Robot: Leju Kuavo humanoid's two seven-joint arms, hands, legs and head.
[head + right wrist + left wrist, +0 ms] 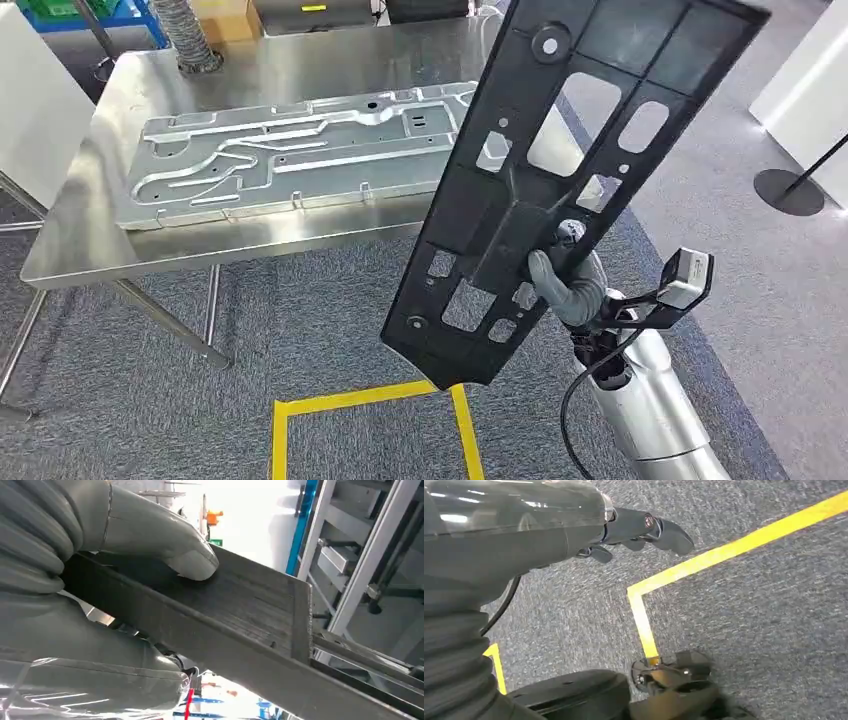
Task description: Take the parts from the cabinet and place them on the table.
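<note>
My right hand (566,286) grips a long black plastic panel (560,180) with several cut-outs, near its lower half. The panel stands tilted, its top end leaning over the right end of the steel table (80,258) and its bottom end above the carpet. In the right wrist view my thumb (165,540) presses on the panel's flat edge (240,610). A silver stamped metal plate (300,150) lies flat on the table. My left hand (636,530) hangs over the carpet with its fingers loose, holding nothing.
A yellow tape square (370,402) marks the grey carpet in front of the table; its corner (636,592) lies below my left hand. A ribbed hose (190,40) rises at the table's back. A round stand base (790,192) sits on the floor at the right.
</note>
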